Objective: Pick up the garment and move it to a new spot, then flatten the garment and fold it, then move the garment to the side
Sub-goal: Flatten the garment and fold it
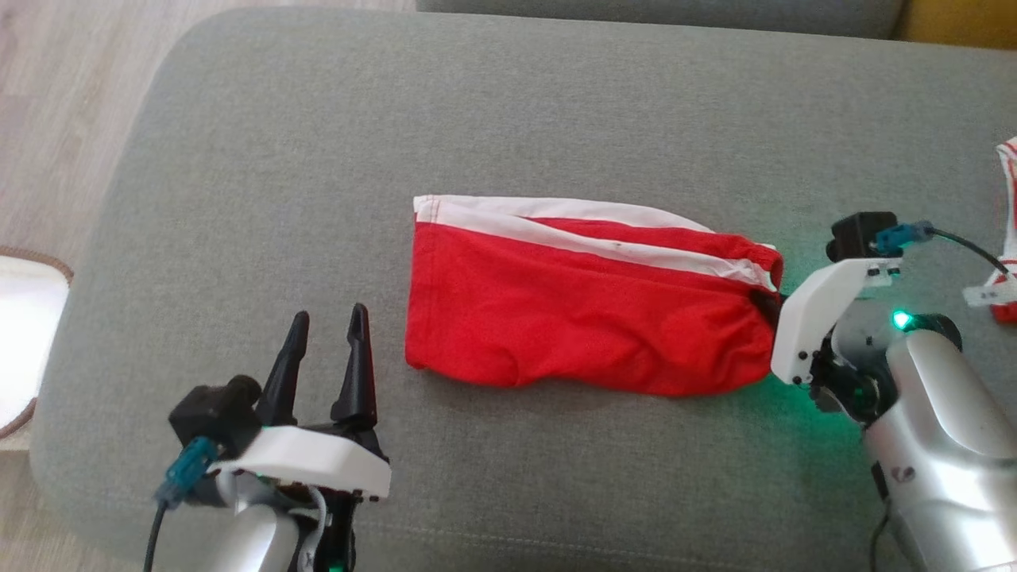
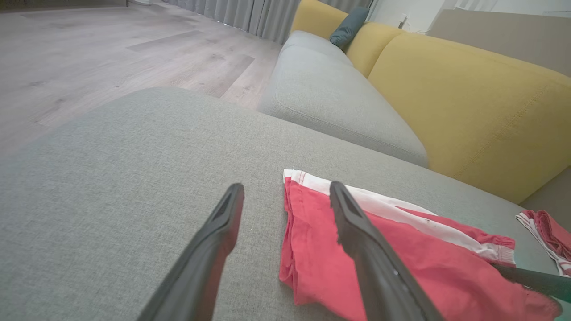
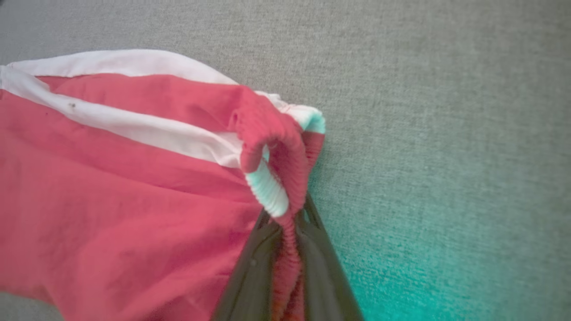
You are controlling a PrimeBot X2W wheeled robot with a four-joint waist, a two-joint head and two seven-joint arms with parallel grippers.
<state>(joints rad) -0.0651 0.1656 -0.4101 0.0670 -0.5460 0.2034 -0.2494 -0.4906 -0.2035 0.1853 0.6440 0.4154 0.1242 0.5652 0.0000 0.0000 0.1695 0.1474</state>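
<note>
grey sofa cushion (image 1: 238,159), red shorts (image 1: 572,318) lying mid-cushion; they look soft, light and floppy. right gripper (image 3: 287,240) is clamped on the thick waistband (image 3: 285,151), a sound hold; left gripper (image 1: 327,326) stands open just left of them.

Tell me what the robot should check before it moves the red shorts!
1. Right tool shut on the waistband of the red shorts: ok.
2. Left tool open and holding nothing, beside the shorts: ok.
3. Shorts smooth: not ok, bunched at the gripped end.
4. Grip catches every layer: cannot tell.
5. Other red-and-white cloth lies apart from the shorts: ok.
6. Bare grey cushion around the shorts for a new spot: ok.
</note>
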